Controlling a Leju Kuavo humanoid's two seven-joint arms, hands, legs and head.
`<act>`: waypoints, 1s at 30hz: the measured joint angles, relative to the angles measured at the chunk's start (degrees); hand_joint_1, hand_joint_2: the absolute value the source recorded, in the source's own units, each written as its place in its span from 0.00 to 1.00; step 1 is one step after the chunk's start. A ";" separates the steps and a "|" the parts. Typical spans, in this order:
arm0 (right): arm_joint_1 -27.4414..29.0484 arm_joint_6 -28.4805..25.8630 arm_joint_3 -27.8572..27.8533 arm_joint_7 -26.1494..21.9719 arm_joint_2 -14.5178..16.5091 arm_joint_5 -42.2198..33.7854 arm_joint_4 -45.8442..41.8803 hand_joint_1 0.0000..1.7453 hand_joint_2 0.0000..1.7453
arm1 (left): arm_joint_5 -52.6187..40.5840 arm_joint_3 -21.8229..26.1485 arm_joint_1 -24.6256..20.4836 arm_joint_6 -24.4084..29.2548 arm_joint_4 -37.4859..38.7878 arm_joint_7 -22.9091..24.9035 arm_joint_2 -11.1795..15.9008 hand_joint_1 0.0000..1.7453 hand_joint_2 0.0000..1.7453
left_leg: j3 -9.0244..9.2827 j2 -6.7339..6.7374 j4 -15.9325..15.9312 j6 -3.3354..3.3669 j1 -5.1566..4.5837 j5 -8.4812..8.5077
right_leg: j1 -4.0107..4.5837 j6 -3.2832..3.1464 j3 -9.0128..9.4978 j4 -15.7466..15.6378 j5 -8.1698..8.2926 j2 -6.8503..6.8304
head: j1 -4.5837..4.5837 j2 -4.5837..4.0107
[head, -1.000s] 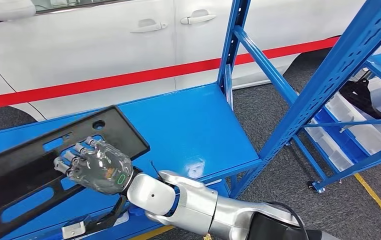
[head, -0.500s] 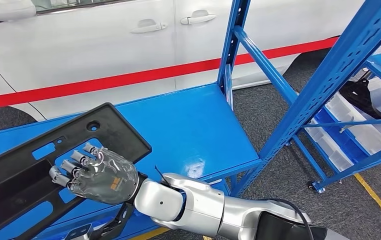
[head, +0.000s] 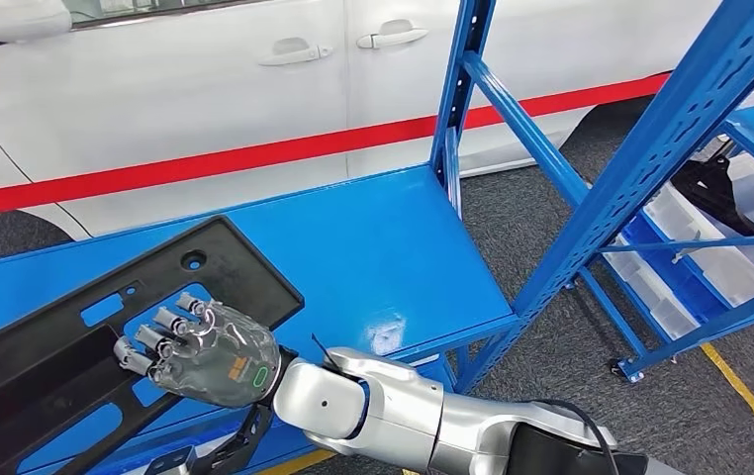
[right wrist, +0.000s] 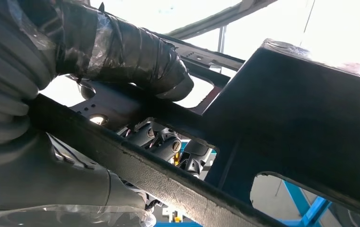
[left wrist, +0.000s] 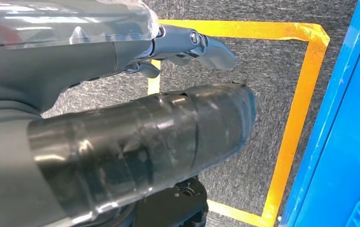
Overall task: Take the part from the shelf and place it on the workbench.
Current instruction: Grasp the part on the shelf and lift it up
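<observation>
- Black plastic part [head: 106, 327] lies over the blue shelf [head: 373, 237], at 8 o'clock.
- Right hand [head: 205, 344] grips its bar.
- Left hand [left wrist: 121, 118] holds nothing, fingers apart.

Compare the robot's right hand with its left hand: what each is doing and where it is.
The right hand grips the black part, its thumb pressed on one of the part's bars; the left hand holds nothing, fingers extended. The right hand is raised over the blue shelf; the left hand hangs above grey floor marked with yellow tape. Both wear clear plastic wrap.
</observation>
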 joint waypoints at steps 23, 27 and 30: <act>0.47 -0.27 0.06 0.58 -0.21 0.38 2.16 1.00 1.00 | -0.42 0.14 -0.15 0.13 0.00 3.23 0.82 0.00 0.00 | -2.29 0.32 -0.57 -0.77 0.29 3.18 | 0.36 -1.30 3.04 -1.96 -0.12 -0.74 | 0.06 0.00; 0.48 -0.25 0.11 1.00 -0.10 0.42 2.47 1.00 1.00 | -1.07 0.13 -0.14 1.04 0.00 3.47 1.00 0.00 0.00 | -4.95 0.21 8.90 -2.52 0.99 -5.86 | -0.62 -1.54 0.70 -2.87 2.67 -1.12 | 0.02 -0.01; 0.58 -0.26 0.16 1.04 -0.11 0.42 2.92 1.00 1.00 | -1.29 0.13 -0.15 1.67 0.00 3.96 1.24 0.00 0.00 | -3.97 0.28 13.08 -4.02 2.06 -6.01 | -1.38 -0.69 -1.94 -2.02 3.98 -1.31 | 0.01 0.00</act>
